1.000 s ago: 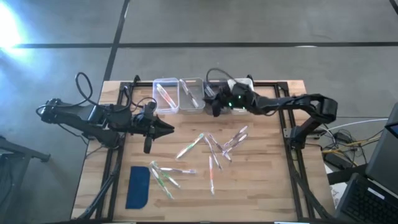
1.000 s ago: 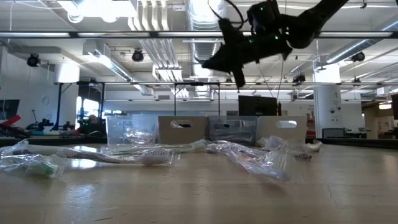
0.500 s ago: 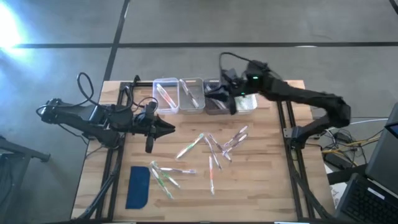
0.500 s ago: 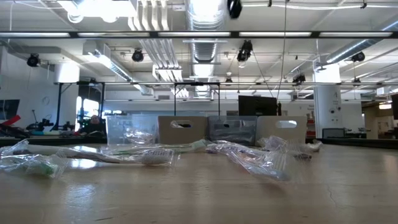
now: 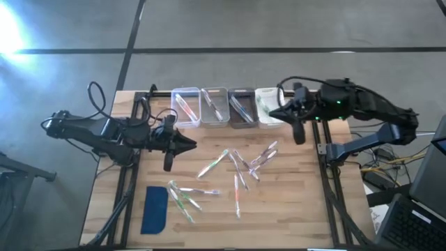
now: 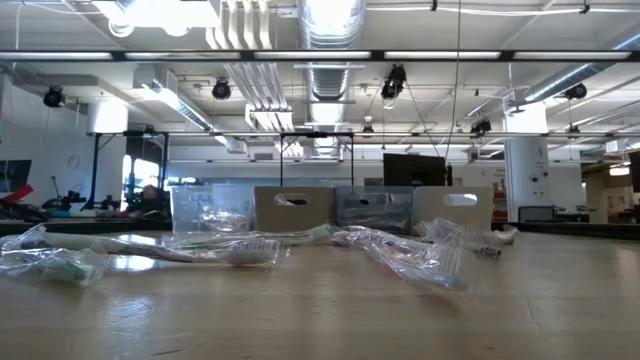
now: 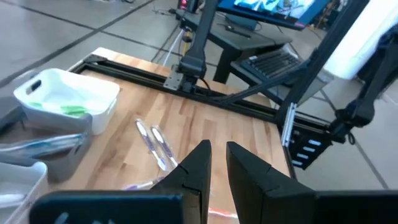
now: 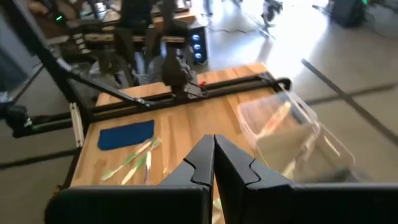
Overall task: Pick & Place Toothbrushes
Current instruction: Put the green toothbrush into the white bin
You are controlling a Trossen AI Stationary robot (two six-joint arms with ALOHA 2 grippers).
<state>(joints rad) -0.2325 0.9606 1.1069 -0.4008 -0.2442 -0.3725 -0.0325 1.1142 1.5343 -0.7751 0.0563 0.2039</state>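
Note:
Wrapped toothbrushes [image 5: 240, 164] lie scattered flat on the wooden table's middle, and a smaller bunch [image 5: 185, 197] lies nearer the front. More of them lie in the bins [image 5: 214, 106] at the far edge. In the low view the toothbrushes [image 6: 230, 250] lie in front of the bins [image 6: 300, 208]. My left gripper [image 5: 191, 145] [image 7: 217, 146] hovers at the table's left, pointing right, slightly open and holding nothing. My right gripper [image 5: 272, 113] [image 8: 214, 138] hangs high by the rightmost white bin [image 5: 268, 104], shut and holding nothing. Neither gripper shows in the low view.
Four small bins stand in a row along the far edge: two clear [image 5: 185, 106], one dark [image 5: 242, 106], one white [image 7: 65, 99]. A flat dark-blue pad [image 5: 155, 209] lies at the near left. Black frame rails [image 5: 324, 160] run along the table's sides.
My right gripper has risen from just over the dark bin, left the low view, and drawn back toward the table's right edge. It has tipped from a downward slant to nearly level. Its fingers stay shut. The toothbrushes have not moved.

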